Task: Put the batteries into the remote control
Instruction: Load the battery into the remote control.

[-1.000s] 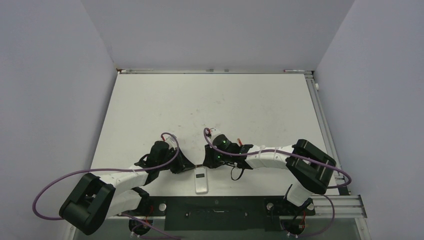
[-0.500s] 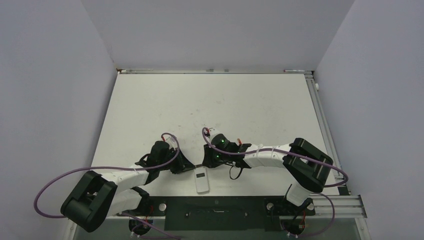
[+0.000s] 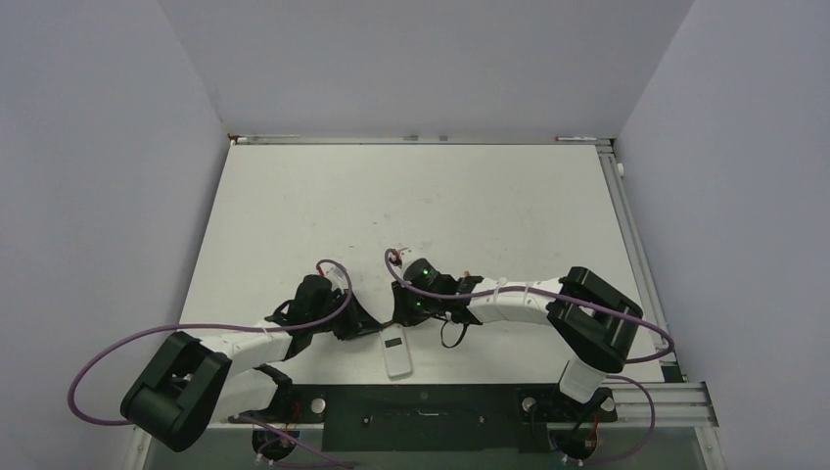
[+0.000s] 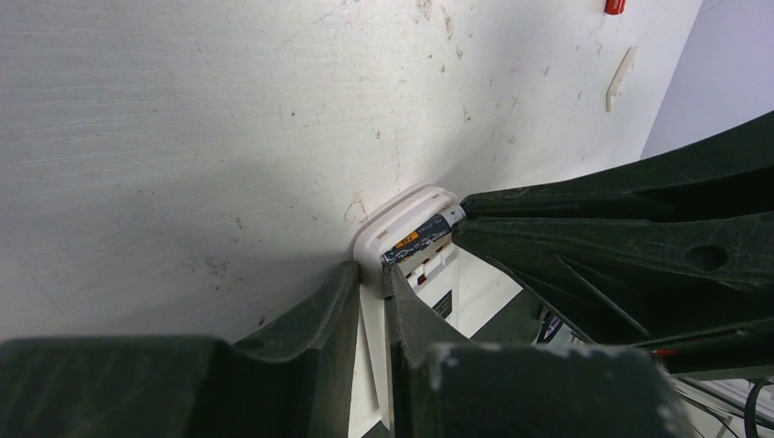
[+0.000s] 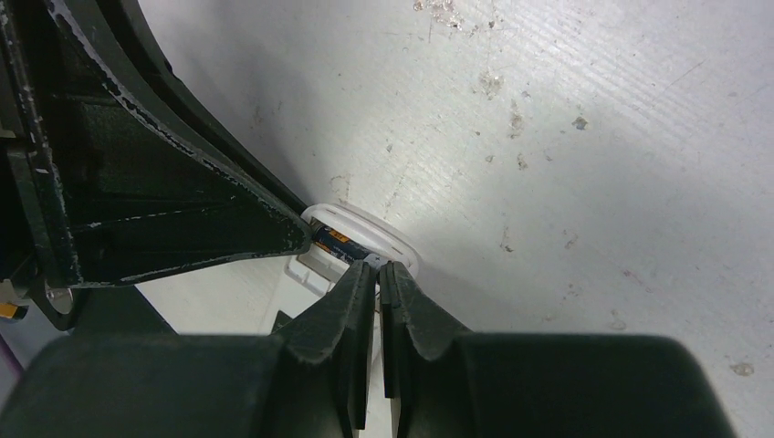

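remote control [image 3: 395, 352]: by table [image 3: 470, 196] near edge — well apart from side edges
battery [image 4: 422, 235]: in remote's open bay
left gripper [image 4: 370, 278]: pinched remote's rim
right gripper [image 5: 376, 266]: jaws together — tips at battery

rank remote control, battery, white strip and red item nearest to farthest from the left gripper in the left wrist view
1. remote control, clamped in the left gripper
2. battery, lying in the remote's far end
3. white strip, upper right, well beyond
4. red item, at the top edge, far right
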Controlling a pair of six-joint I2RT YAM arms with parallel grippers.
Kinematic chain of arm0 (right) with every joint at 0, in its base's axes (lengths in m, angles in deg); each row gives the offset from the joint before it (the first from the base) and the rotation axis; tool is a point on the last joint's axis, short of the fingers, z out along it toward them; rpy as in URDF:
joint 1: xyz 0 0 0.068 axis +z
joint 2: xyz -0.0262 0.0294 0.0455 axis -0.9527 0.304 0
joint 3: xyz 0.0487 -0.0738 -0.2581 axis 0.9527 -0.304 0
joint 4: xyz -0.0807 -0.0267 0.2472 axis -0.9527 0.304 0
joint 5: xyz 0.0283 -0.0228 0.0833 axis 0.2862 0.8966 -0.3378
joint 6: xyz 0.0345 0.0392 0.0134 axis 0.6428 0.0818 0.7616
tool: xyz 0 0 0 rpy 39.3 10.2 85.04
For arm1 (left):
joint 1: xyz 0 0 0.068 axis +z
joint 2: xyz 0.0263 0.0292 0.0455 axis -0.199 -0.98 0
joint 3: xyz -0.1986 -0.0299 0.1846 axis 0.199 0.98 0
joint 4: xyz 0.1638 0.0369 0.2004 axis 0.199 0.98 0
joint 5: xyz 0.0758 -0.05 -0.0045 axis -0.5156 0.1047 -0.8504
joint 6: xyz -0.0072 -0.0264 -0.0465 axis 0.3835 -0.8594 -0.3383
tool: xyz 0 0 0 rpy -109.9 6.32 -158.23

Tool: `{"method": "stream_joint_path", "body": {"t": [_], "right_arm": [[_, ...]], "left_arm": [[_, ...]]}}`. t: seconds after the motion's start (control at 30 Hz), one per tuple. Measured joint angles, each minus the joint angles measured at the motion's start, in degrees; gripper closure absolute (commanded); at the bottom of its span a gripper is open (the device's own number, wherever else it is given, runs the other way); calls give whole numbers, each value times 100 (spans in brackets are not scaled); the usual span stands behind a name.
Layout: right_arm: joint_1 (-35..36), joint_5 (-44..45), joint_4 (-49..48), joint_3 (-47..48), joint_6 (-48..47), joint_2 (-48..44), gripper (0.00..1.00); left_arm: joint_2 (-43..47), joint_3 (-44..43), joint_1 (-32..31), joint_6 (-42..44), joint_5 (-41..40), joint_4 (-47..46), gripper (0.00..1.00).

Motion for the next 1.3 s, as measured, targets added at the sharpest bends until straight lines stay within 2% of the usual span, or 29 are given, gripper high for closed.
{"method": "stream_joint_path", "body": {"t": [0.73,1.3], "right_arm": [[544,1049,1263,837,-409,278,91],[866,1355,1633,1357,-511,708,91]], "left_arm": [[0,-35,59,76,57,85,89],[2,-35,76,105,79,61,89]]}}
